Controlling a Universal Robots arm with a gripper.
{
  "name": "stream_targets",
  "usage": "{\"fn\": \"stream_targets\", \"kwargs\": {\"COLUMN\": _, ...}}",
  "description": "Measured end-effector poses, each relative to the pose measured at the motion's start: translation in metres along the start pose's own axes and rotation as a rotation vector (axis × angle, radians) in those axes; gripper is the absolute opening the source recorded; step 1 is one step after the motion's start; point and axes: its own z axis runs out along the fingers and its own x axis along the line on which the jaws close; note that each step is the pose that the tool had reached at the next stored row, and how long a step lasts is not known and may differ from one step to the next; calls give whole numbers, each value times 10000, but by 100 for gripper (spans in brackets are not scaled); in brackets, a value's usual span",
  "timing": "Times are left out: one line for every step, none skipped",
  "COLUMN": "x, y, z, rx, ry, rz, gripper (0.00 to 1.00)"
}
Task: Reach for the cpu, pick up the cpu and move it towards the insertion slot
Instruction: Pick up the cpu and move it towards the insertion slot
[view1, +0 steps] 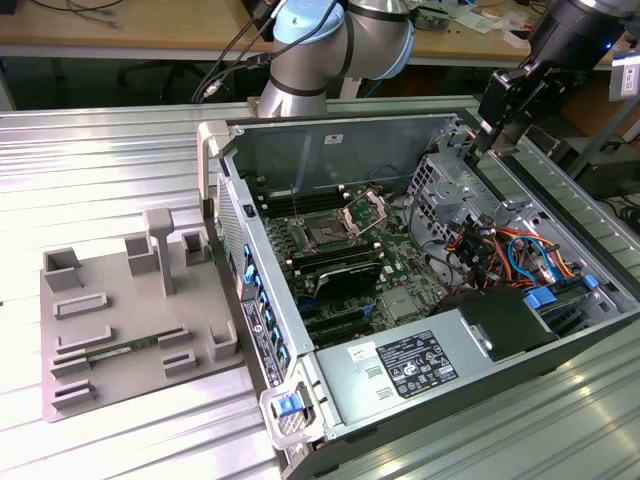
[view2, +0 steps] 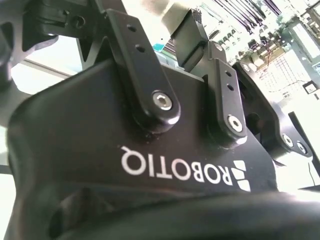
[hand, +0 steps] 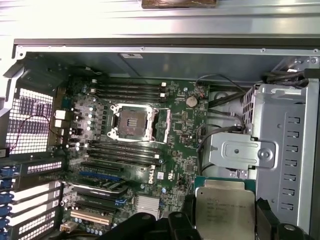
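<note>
First wrist view: cpu (hand: 224, 210) clamped between fingers (hand: 187, 220), silver top facing camera, hanging over the drive cage (hand: 280, 150). Slot (hand: 131, 123) open on the board, well apart. Exterior view: gripper (view1: 490, 125) above the case's (view1: 330, 130) far-right corner.

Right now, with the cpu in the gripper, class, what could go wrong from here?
1. The gripper seems to pinch the cpu by its edges near the drive cage; a slip could drop it there.
2. The insertion slot lies open with its metal frame raised; a tilted or off-centre approach might strike it.
</note>
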Motion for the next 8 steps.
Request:
{"fn": "stream_targets", "kwargs": {"x": -20, "y": -2, "z": 0, "rx": 1, "ry": 0, "rz": 0, "gripper": 55}}
{"fn": "stream_targets", "kwargs": {"x": -42, "y": -4, "z": 0, "rx": 1, "ry": 0, "rz": -1, "gripper": 55}}
{"fn": "stream_targets", "kwargs": {"x": -56, "y": -6, "z": -1, "rx": 1, "ry": 0, "rz": -1, "gripper": 55}}
{"fn": "stream_targets", "kwargs": {"x": -70, "y": -7, "z": -1, "rx": 1, "ry": 0, "rz": -1, "gripper": 55}}
{"fn": "stream_targets", "kwargs": {"x": -89, "y": -9, "z": -1, "rx": 1, "ry": 0, "rz": -1, "gripper": 55}}
{"fn": "stream_targets", "kwargs": {"x": -102, "y": -11, "z": -1, "rx": 1, "ry": 0, "rz": -1, "gripper": 55}}
{"fn": "stream_targets", "kwargs": {"x": -121, "y": -13, "z": -1, "rx": 0, "ry": 0, "rz": 0, "gripper": 55}}
{"fn": "stream_targets", "kwargs": {"x": -137, "y": -14, "z": -1, "rx": 1, "ry": 0, "rz": 0, "gripper": 55}}
